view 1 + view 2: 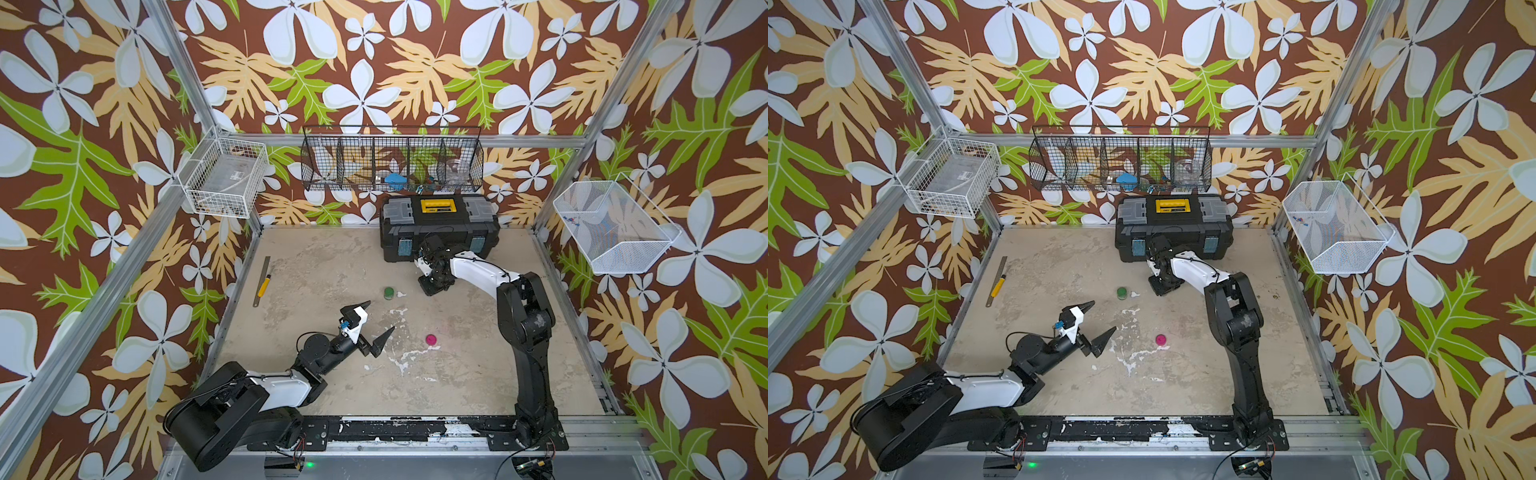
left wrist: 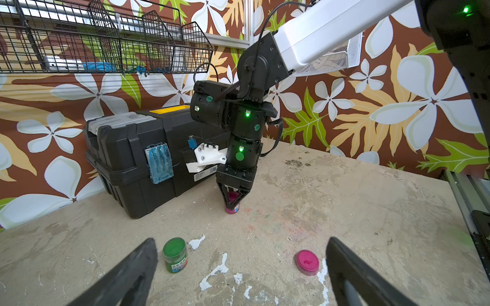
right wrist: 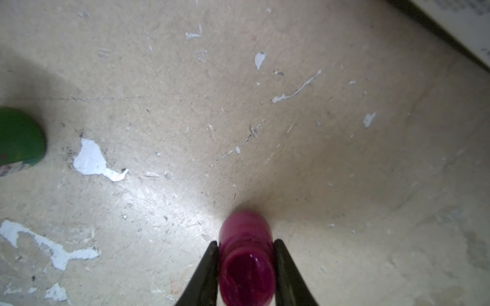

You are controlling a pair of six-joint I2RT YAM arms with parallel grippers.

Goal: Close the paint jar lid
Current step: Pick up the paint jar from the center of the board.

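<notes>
Squeezing the open pink paint jar, the right gripper is holding tight; the left gripper is hanging wide open near the pink lid.

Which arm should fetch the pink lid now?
Left, most likely. The left gripper is open and empty, with the pink lid lying loose on the table close by. The right gripper is shut on the open pink jar near the toolbox.
</notes>
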